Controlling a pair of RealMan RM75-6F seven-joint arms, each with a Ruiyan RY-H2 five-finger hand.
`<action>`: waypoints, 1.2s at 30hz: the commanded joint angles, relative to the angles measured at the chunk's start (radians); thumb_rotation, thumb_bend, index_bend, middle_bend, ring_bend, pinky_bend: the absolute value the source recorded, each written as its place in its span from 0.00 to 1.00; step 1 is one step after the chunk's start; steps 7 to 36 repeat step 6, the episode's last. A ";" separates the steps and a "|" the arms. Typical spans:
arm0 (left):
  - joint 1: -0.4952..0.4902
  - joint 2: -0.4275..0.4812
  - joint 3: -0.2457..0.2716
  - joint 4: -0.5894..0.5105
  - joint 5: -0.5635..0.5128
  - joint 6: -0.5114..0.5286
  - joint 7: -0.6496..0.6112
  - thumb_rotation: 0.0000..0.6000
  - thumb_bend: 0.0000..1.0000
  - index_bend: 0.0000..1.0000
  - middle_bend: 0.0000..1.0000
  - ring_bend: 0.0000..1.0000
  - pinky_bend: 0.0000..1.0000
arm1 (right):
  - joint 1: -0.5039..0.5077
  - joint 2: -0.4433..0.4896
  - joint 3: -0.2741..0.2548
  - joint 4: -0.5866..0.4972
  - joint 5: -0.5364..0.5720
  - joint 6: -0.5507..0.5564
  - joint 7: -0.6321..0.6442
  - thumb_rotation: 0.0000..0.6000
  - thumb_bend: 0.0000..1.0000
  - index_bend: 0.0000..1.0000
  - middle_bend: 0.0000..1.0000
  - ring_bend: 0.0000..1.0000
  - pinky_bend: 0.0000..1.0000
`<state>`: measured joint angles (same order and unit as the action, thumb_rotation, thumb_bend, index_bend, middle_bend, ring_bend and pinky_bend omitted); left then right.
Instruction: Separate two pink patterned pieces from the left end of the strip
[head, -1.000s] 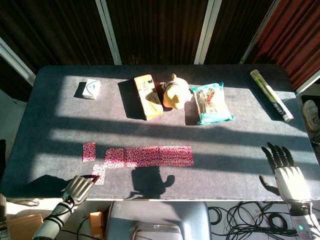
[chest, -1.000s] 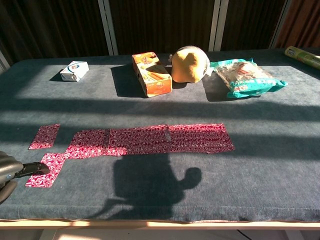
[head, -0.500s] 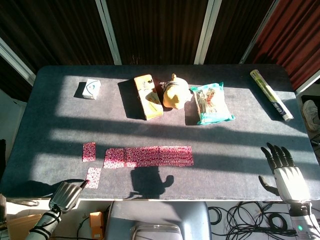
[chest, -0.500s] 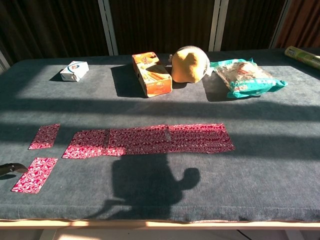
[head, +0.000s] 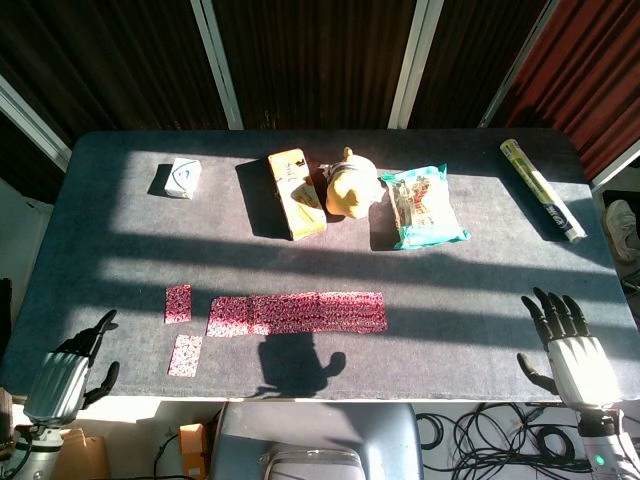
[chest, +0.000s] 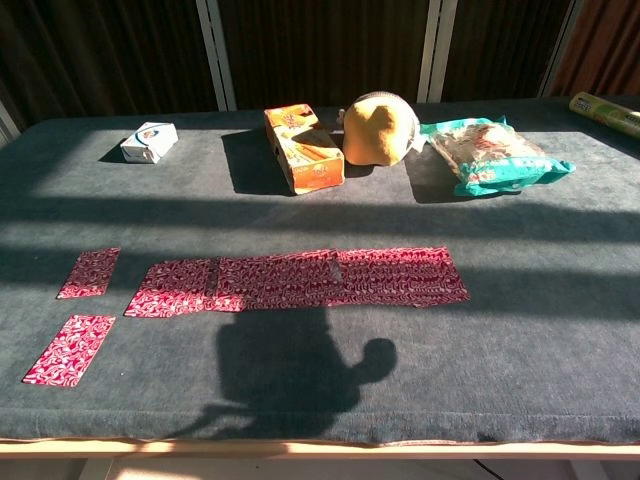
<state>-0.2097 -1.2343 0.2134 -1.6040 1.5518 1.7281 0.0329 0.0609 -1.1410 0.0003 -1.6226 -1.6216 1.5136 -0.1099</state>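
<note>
1. A dark grey felt-covered worktop (head: 120, 250) lies in hard sunlight crossed by bands of shadow, with dark slatted panels and pale uprights behind it.
2. The pink patterned strip (head: 297, 313) lies flat across the near middle of the worktop, running left to right; the chest view shows it as several joined pieces (chest: 300, 280).
3. Two separated pink pieces lie clear of the strip's left end. The farther piece (head: 178, 303) sits just beyond that end, with a gap of bare felt between them (chest: 89, 273).
4. The nearer piece (head: 185, 355) lies closer to the front edge, below the farther one and apart from both it and the strip (chest: 69, 349).
5. The left hand (head: 68, 372) hangs off the front left corner of the worktop, fingers spread and holding nothing, well apart from the pink pieces. It shows only in the head view.
6. The right hand (head: 572, 348) is at the front right corner, palm down with fingers apart and nothing in it, far from the strip.
7. Along the far side, from left to right: a small white and blue box (head: 183, 178), an orange carton (head: 296, 193) lying flat, a yellow rounded object (head: 350, 186) touching or nearly touching the carton, and a teal snack bag (head: 423, 207) just beside it.
8. A yellow-green roll (head: 542, 189) lies slanted near the far right corner.
9. A rounded shadow (chest: 300, 370) falls on the felt just in front of the strip.
</note>
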 joint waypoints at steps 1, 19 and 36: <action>0.069 -0.009 -0.045 0.158 0.070 0.053 -0.169 1.00 0.41 0.00 0.00 0.00 0.16 | 0.000 -0.002 0.001 -0.002 -0.001 0.002 -0.008 1.00 0.26 0.00 0.00 0.00 0.00; 0.066 0.011 -0.041 0.155 0.079 -0.009 -0.171 1.00 0.41 0.00 0.00 0.00 0.10 | 0.000 -0.008 0.001 -0.003 0.005 -0.006 -0.022 1.00 0.26 0.00 0.00 0.00 0.00; 0.066 0.011 -0.041 0.155 0.079 -0.009 -0.171 1.00 0.41 0.00 0.00 0.00 0.10 | 0.000 -0.008 0.001 -0.003 0.005 -0.006 -0.022 1.00 0.26 0.00 0.00 0.00 0.00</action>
